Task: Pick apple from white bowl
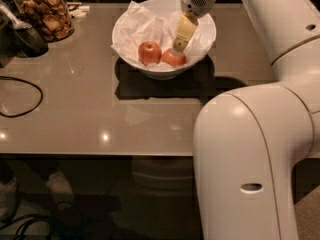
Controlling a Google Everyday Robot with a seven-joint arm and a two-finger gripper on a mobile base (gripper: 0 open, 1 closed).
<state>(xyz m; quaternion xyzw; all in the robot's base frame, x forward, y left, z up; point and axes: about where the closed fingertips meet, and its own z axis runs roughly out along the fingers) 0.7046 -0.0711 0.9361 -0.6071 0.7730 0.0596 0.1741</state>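
My pincer (180,45) hangs inside the white bowl (165,74), just over the apple (173,59); apart or together, I cannot tell. I should drop straight and grip its widest part. A second apple (149,52) crowds just beside it; the snack jar (47,11) stands well apart on the table (100,119)

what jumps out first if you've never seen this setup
The huge white robot arm fills the right foreground. Its gripper reaches down into the white bowl on the far side of the table, just over the orange-red apple, with a rounder red apple beside it on crumpled paper.
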